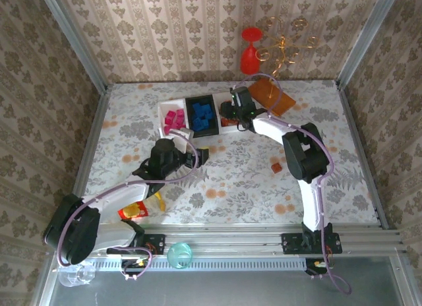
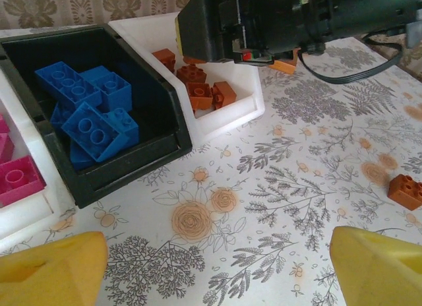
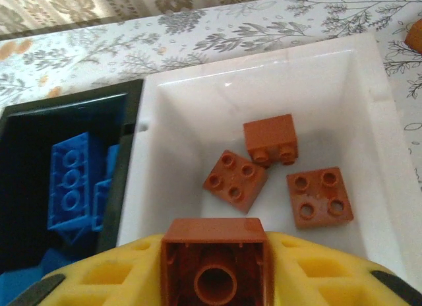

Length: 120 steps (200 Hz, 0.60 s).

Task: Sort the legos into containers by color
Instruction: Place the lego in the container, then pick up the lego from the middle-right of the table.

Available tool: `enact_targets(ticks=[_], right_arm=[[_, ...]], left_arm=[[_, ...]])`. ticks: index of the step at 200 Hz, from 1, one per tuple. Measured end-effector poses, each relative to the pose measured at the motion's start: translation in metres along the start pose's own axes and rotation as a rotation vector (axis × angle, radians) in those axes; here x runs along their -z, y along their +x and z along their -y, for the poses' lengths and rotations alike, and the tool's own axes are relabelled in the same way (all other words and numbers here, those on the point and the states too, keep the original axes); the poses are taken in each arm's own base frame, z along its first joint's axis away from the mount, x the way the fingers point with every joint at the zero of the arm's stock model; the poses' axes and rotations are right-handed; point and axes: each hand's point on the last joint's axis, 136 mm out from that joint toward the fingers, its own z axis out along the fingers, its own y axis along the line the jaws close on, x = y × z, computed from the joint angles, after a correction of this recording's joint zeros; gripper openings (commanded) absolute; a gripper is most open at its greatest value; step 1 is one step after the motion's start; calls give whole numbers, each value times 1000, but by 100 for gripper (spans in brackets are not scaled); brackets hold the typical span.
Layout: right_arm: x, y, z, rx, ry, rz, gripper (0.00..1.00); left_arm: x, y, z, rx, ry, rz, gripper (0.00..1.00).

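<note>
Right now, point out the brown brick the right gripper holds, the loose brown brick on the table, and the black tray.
Held brown brick (image 3: 214, 263): right wrist view, on its hollow underside.
Loose brown brick (image 2: 405, 187): left wrist view, on its studded top.
Black tray (image 2: 132, 167): left wrist view, on its near wall.

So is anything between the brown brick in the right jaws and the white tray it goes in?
Nothing visible. The brick hangs right over the tray, with bare floor beside three bricks inside.

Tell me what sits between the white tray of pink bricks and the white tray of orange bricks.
The black tray holding blue bricks, seen in the left wrist and top views.
</note>
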Motion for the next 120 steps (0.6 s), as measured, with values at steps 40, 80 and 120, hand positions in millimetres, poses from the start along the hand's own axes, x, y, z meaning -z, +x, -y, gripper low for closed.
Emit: enact_targets(ticks=[40,80,120], right_arm=[[-6,-12,7,-13,12,0,54],[30,-13,8,-14,-6,1,59],[100,5,18,-9,-5,-8,67]], left_arm=[[3,-5,0,-1,-2,18,89],[3,-5,4,-2,19,14,89],[-2,0,26,-10,129,2,89]])
